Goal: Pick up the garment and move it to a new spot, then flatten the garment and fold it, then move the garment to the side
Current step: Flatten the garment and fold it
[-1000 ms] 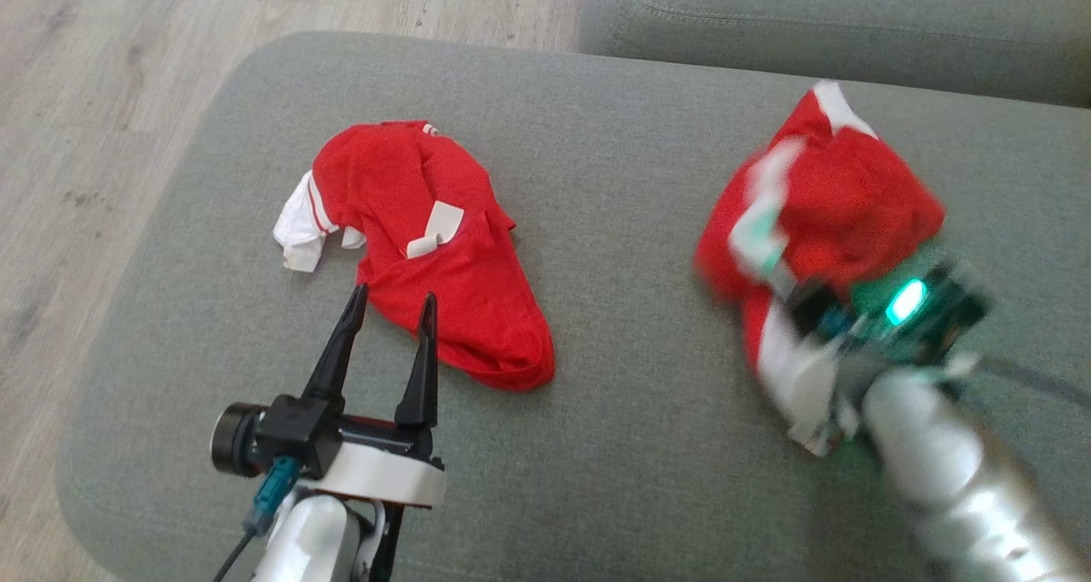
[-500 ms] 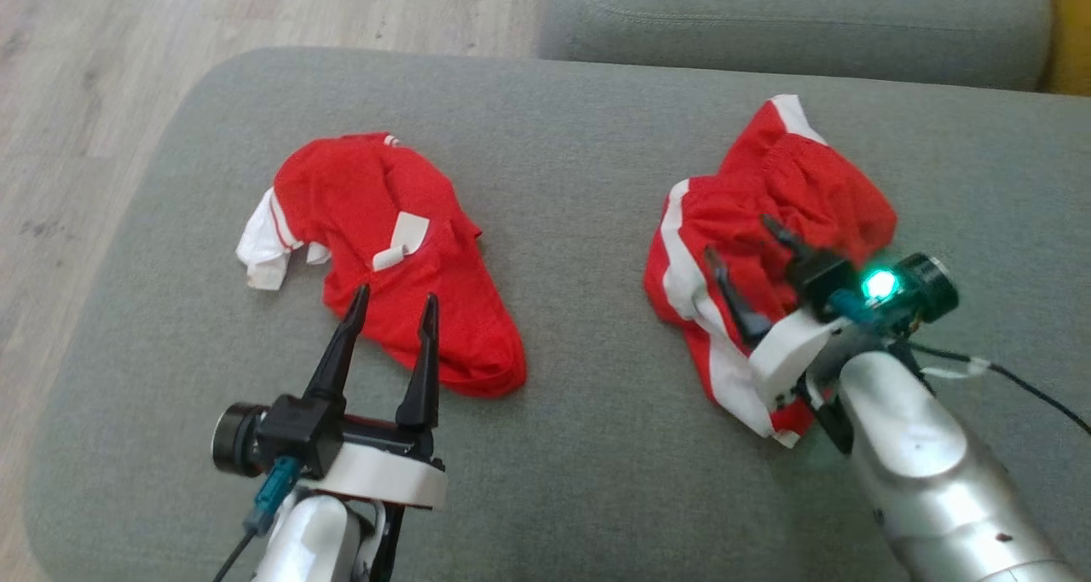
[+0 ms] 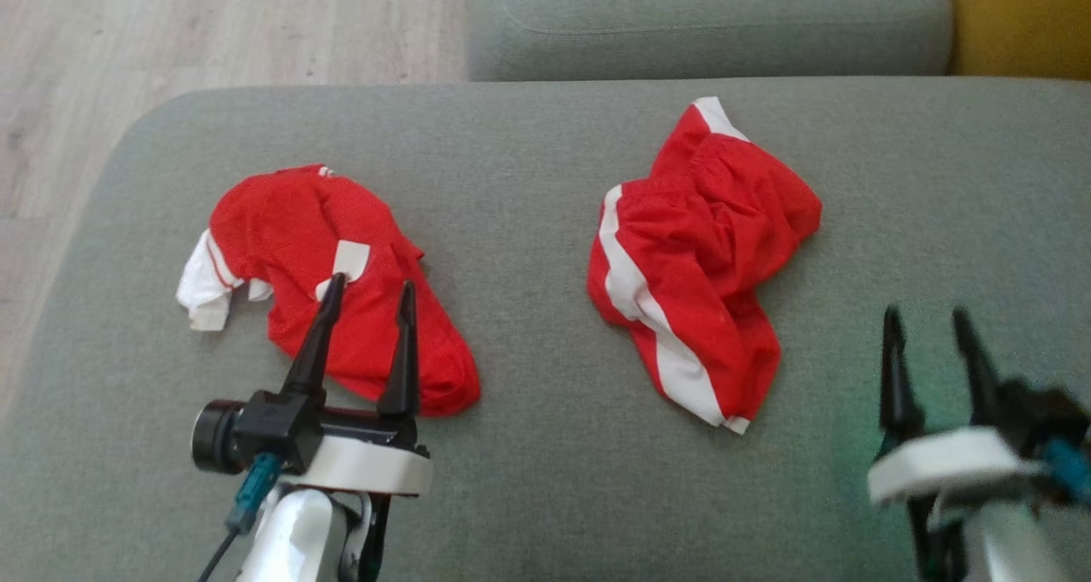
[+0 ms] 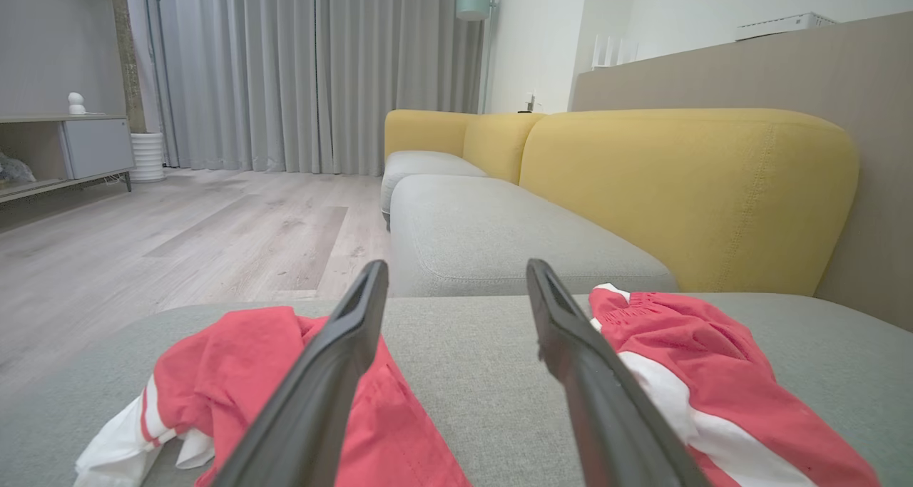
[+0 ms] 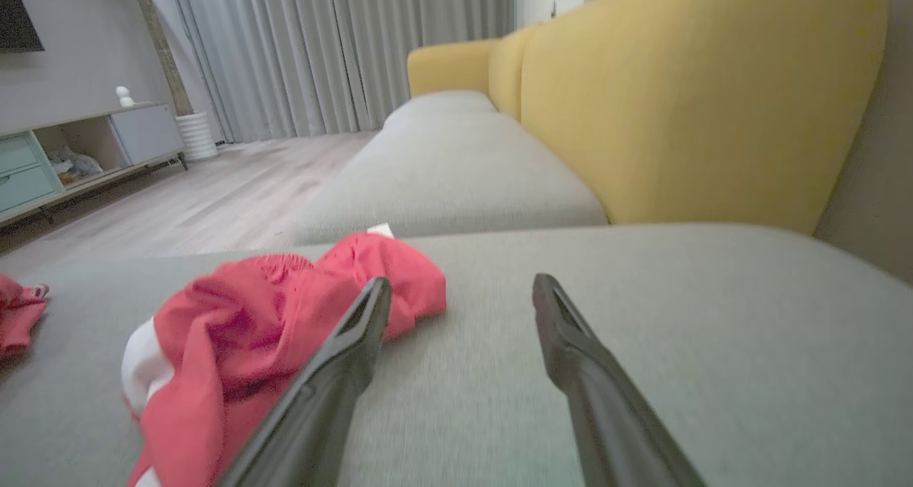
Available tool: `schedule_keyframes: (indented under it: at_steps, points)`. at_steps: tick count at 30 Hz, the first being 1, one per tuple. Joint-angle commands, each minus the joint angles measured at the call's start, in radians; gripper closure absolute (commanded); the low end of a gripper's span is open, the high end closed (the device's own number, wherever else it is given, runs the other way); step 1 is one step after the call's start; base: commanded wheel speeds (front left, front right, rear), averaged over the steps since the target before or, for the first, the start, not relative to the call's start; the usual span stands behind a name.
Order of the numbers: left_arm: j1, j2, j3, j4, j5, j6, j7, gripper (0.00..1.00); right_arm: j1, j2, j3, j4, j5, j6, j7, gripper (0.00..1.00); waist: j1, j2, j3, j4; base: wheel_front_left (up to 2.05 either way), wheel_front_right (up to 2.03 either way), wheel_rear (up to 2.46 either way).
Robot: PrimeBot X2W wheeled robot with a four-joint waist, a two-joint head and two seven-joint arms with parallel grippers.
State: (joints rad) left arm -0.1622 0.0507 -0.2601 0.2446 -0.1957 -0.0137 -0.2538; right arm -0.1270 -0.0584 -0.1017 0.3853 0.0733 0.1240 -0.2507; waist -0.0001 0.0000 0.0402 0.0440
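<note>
red shorts point(image 3: 699, 258) lying crumpled around the middle of the grey sofa point(image 3: 528, 181) seat, right gripper point(image 3: 926, 314) spread wide and empty off to their right, left gripper point(image 3: 371, 284) also spread wide, gripping nothing, tips over the red shirt point(image 3: 281, 233)

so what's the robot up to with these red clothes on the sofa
Two crumpled red garments lie apart on the grey sofa cushion: a white-sleeved top on the robot's left, white-striped shorts on its right. Neither is held. The left gripper hangs open over the top; the right gripper is open beside the shorts, clear of them. Nothing is folded yet.
</note>
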Motion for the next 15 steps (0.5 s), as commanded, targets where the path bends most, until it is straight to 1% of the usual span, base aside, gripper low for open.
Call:
schedule_keyframes:
  at_steps: [1, 4, 6, 12, 15]
  points:
    - [-0.025, 0.0, 0.04, -0.035, -0.003, 0.008, -0.008, 0.0, 0.003, 0.008, 0.042, -0.046, 0.023, 0.007, -0.01, 0.0, 0.0001, 0.0, 0.007, -0.012, 0.0, 0.0, 0.0]
    - [-0.024, 0.0, 0.045, -0.028, 0.005, 0.003, -0.008, 0.0, 0.08, 0.008, 0.083, -0.075, 0.04, 0.007, -0.011, 0.0, 0.0001, 0.0, 0.017, -0.028, 0.0, 0.0, 0.0]
    - [-0.026, 0.0, 0.049, -0.027, 0.008, 0.0, -0.008, 0.0, 0.102, 0.008, 0.094, -0.09, 0.046, 0.007, -0.011, 0.0, 0.0001, 0.0, 0.023, -0.034, 0.0, 0.0, 0.0]
    - [-0.032, 0.0, 0.05, -0.022, 0.009, -0.006, -0.008, 0.0, 0.105, 0.008, 0.124, -0.108, 0.042, 0.007, -0.009, 0.0, 0.0001, 0.0, 0.034, -0.035, 0.0, 0.0, 0.0]
    - [-0.037, 0.0, 0.045, -0.019, 0.008, -0.009, -0.008, 0.0, 0.107, 0.008, 0.179, -0.081, 0.038, 0.007, 0.044, 0.0, 0.0001, 0.0, 0.038, -0.025, 0.0, 0.0, 0.0]
